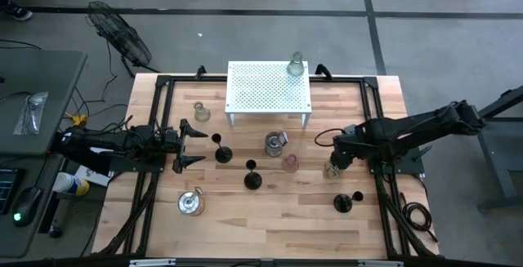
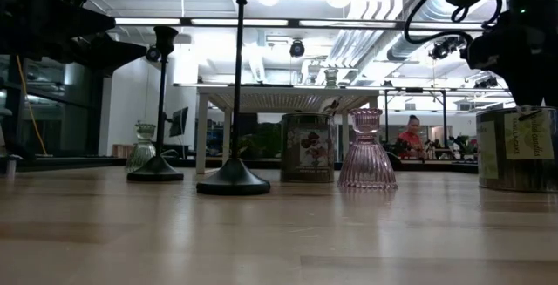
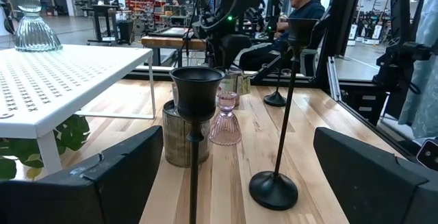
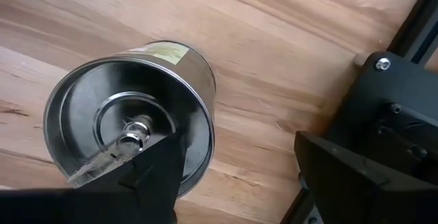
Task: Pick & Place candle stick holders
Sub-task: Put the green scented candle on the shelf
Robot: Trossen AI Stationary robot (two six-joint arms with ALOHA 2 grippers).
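On the wooden table (image 1: 270, 210), the right hand (image 1: 333, 167) straddles a silvery holder's (image 4: 130, 131) rim unclosed; left hand (image 1: 186, 146) gapes.

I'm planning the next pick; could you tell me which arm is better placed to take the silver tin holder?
Right: its end effector already straddles the silver tin holder's rim, jaws open.

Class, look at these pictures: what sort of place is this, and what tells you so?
Probably a robotics lab or workshop: two arms on a framed wooden table, exposed ducts and lights overhead, more benches and equipment behind, a seated person nearby.
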